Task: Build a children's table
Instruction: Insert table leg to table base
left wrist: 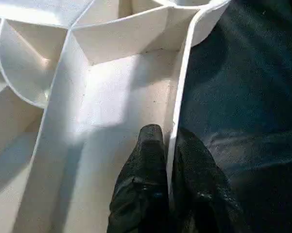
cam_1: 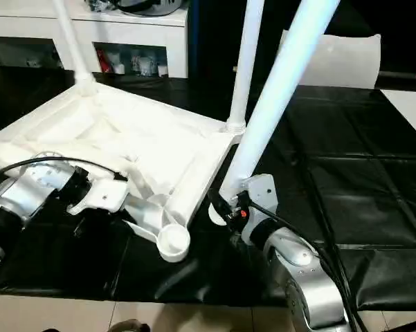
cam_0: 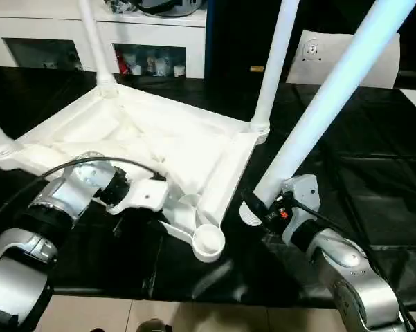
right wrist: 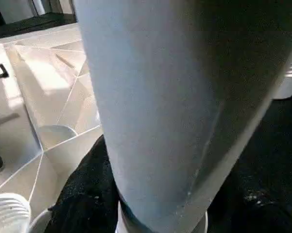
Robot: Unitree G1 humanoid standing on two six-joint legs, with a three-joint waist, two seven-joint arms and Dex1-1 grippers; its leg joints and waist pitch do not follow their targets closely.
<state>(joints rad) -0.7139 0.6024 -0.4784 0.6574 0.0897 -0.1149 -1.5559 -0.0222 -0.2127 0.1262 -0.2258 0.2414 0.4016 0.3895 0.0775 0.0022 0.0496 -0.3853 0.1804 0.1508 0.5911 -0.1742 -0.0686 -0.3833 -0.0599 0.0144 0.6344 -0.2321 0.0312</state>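
While three legs stand socketed in the upturned tabletop (cam_0: 159, 135), my right gripper (cam_0: 257, 207) clamps the fourth leg (cam_0: 325, 104) beside the empty corner socket (cam_0: 209, 241); my left gripper (left wrist: 169, 160) pinches the tabletop's rim.

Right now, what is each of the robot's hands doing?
Left gripper: fingers pinched shut on the tabletop's rim.
Right gripper: fingers closed around the loose table leg.

The children's table (cam_0: 159, 138) is all white, its underside ribbed. The work table (cam_0: 374, 187) wears a glossy black cover. Black fingers (left wrist: 141, 179) pinch a white rim.
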